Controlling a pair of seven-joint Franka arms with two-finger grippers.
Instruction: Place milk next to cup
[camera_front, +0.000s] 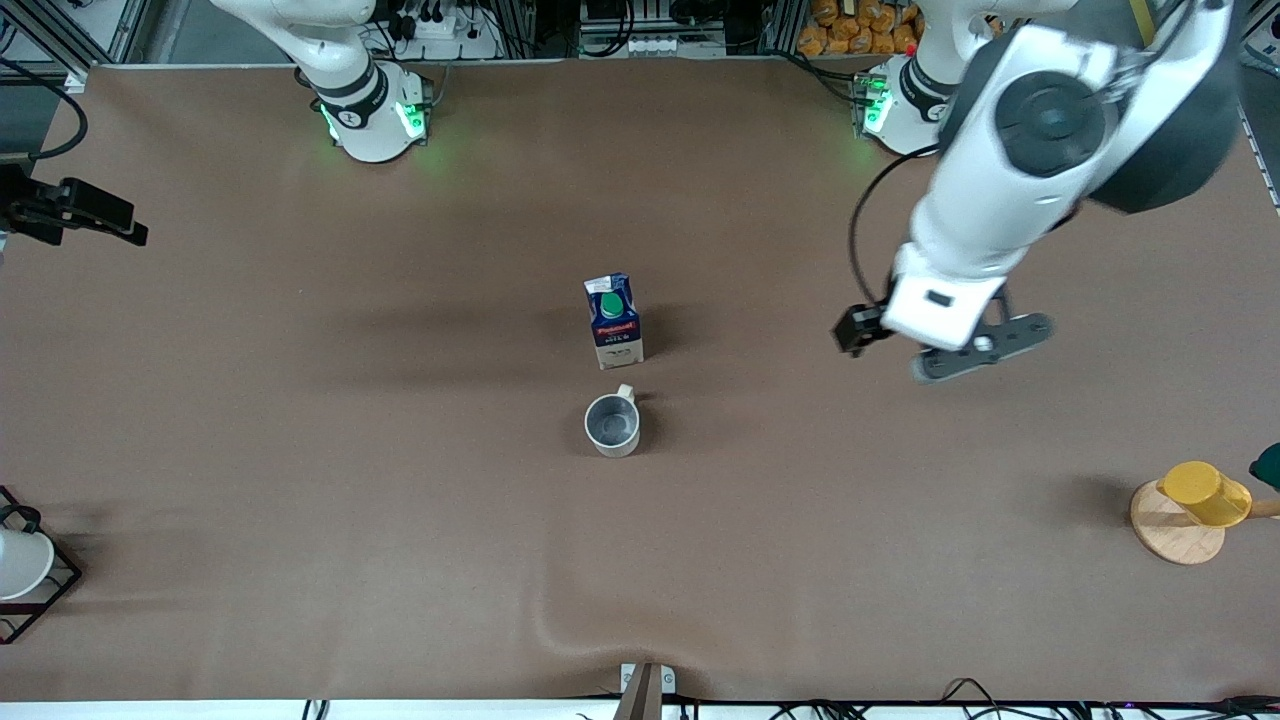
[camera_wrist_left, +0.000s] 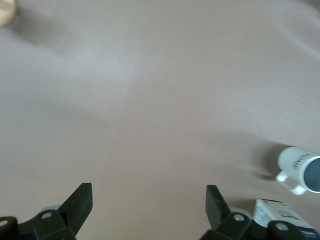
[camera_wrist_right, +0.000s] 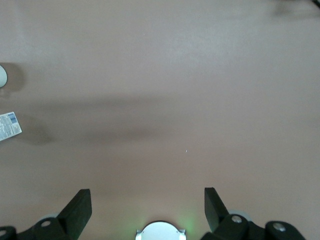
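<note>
Milk (camera_front: 612, 320) beside cup (camera_front: 612, 424), seemingly apart.

Brown table cover (camera_front: 300, 450) spans the whole work surface; a shallow wrinkle runs along its edge nearest the front camera.

Yellow cup (camera_front: 1205, 493) hangs on a wooden mug stand with a round base, at the left arm's end of the table, near the front camera.

White cup (camera_front: 20, 562) sits in a black wire rack (camera_front: 55, 590) at the right arm's end, also near the camera.

The right arm's black gripper juts in at the same end, farther from the camera.
</note>
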